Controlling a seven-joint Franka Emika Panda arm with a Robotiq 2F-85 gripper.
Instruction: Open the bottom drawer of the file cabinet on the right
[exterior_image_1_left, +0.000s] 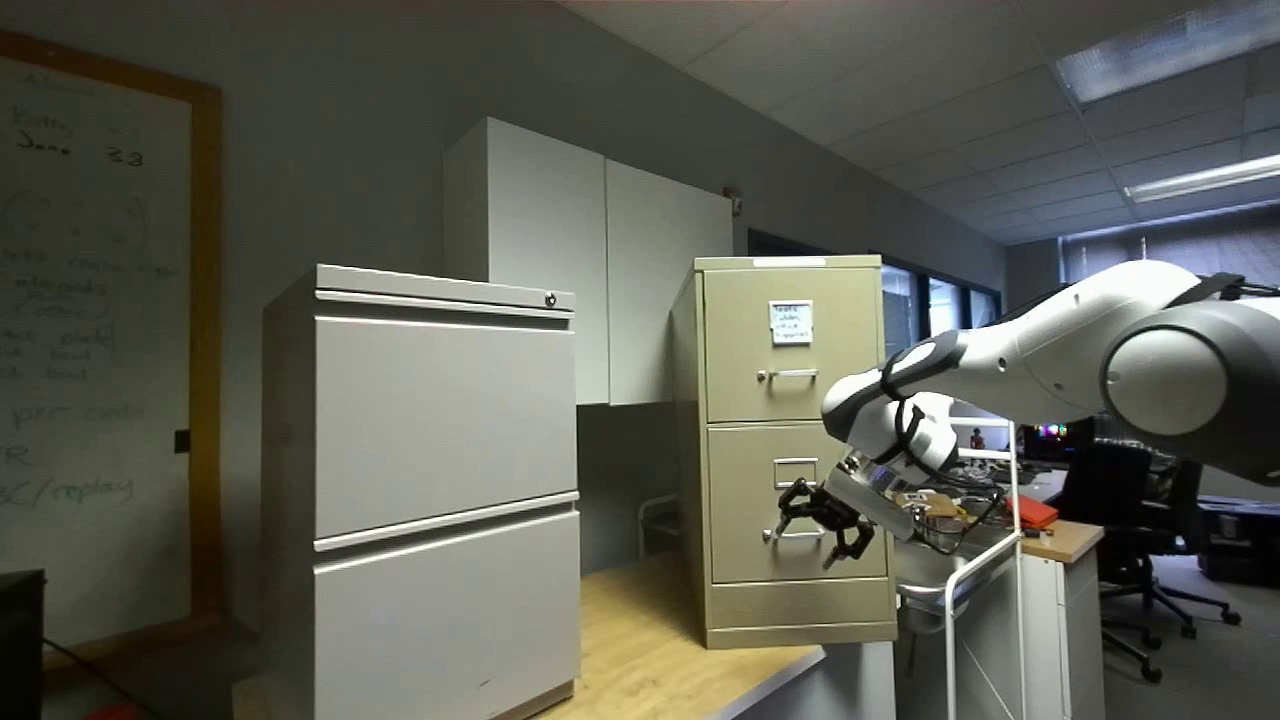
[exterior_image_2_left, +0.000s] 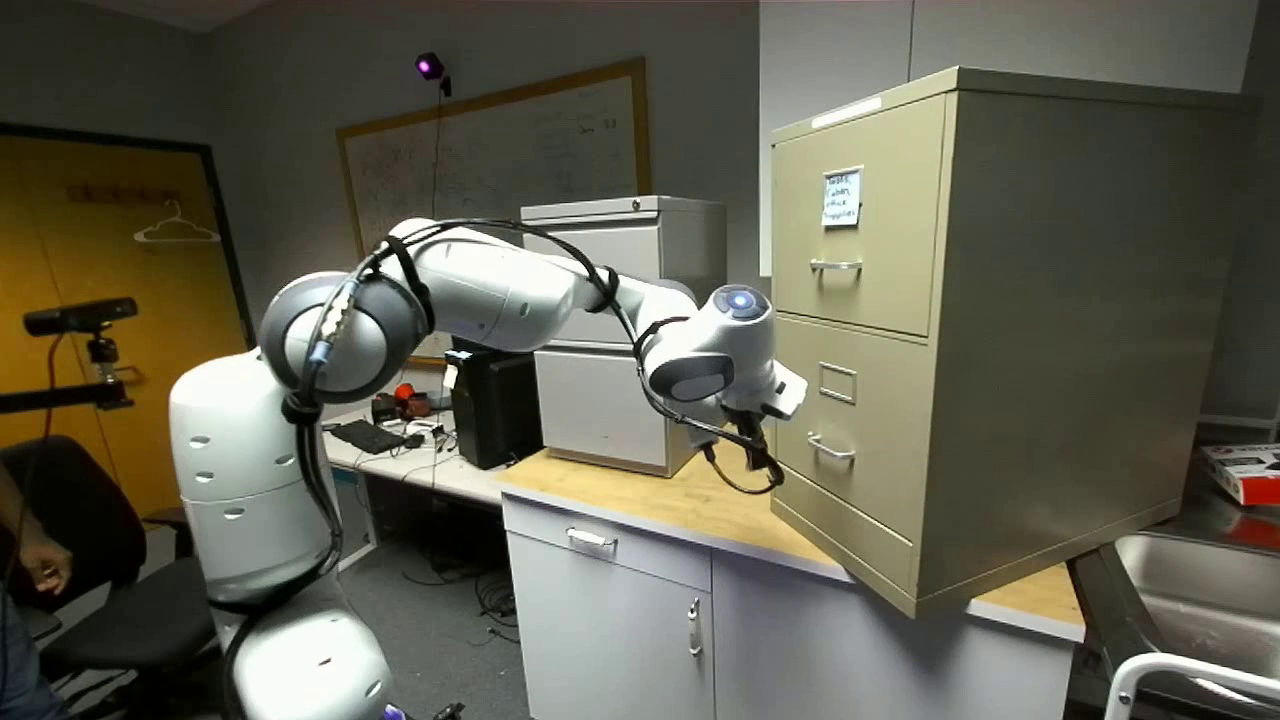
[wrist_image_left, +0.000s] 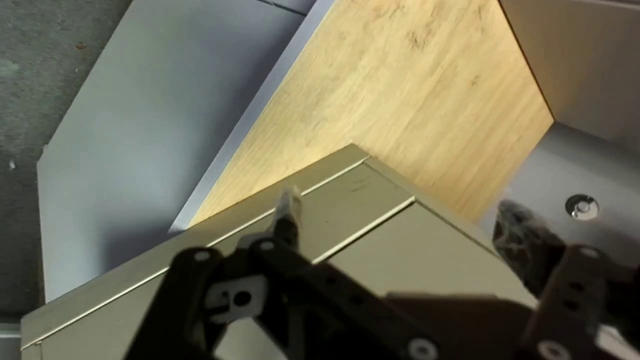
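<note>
Your tool (exterior_image_1_left: 804, 551) hangs spread and empty near the beige cabinet (exterior_image_2_left: 1010, 330); likely the reaching step, so next align with its lower handle (exterior_image_2_left: 831, 449).

Beige file cabinet (exterior_image_1_left: 760, 440), pale grey cabinet (exterior_image_1_left: 430, 460), golden worktop (exterior_image_1_left: 640, 628)
The file cabinet carries silver handles (exterior_image_1_left: 795, 373) and a white sheet (exterior_image_1_left: 791, 322) with dark lettering (exterior_image_2_left: 841, 200); the worktop shows streaked wood grain. The arm (exterior_image_2_left: 490, 288) is white and grey, the tool (wrist_image_left: 398, 202) black, the whiteboard frame (exterior_image_1_left: 205, 350) orange-brown, the door (exterior_image_2_left: 170, 295) yellow-orange.
</note>
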